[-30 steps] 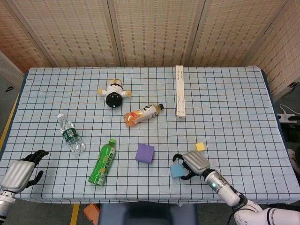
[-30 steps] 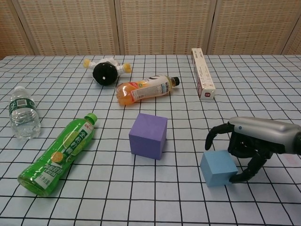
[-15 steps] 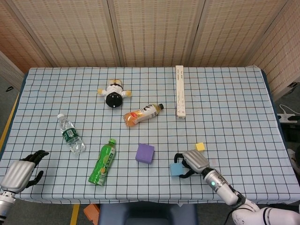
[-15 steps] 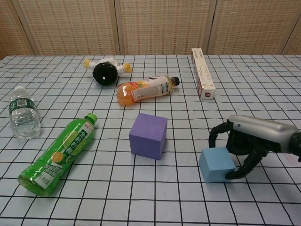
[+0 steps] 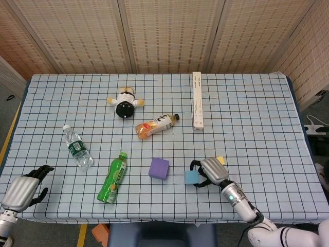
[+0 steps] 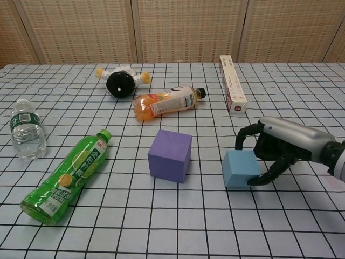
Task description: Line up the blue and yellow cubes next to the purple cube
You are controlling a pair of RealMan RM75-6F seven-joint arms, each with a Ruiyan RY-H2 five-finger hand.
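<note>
While the right hand (image 6: 269, 156) curls its dark fingers (image 6: 262, 177) around the blue cube (image 6: 240, 169), grasping it low and right of centre in the chest view, the cube rests on the checked tablecloth (image 6: 302, 97) a short way to the right of the purple cube (image 6: 170, 155), with a clear gap between the two. From the head view the same hand (image 5: 209, 171) shows in the lower middle of the frame, the blue cube (image 5: 191, 177) at its left side and the purple cube (image 5: 159, 168) further left on roughly the same row. Only a corner of the yellow cube (image 5: 220, 160) peeks out just beyond the hand's upper right edge there; the chest view does not show it. Down in the lower left corner of the head view the left hand (image 5: 23, 188) sits at the table's edge with its dark fingers curled and nothing in them, well apart from everything else. A green bottle (image 6: 67, 175) lies on its side left of the purple cube, a clear water bottle (image 6: 26, 128) lies at the left edge, an orange drink bottle (image 6: 164, 102) lies above the purple cube, a black and white toy (image 6: 122, 80) sits beyond it, and a long narrow box (image 6: 233, 91) lies in the upper right of the chest view
</note>
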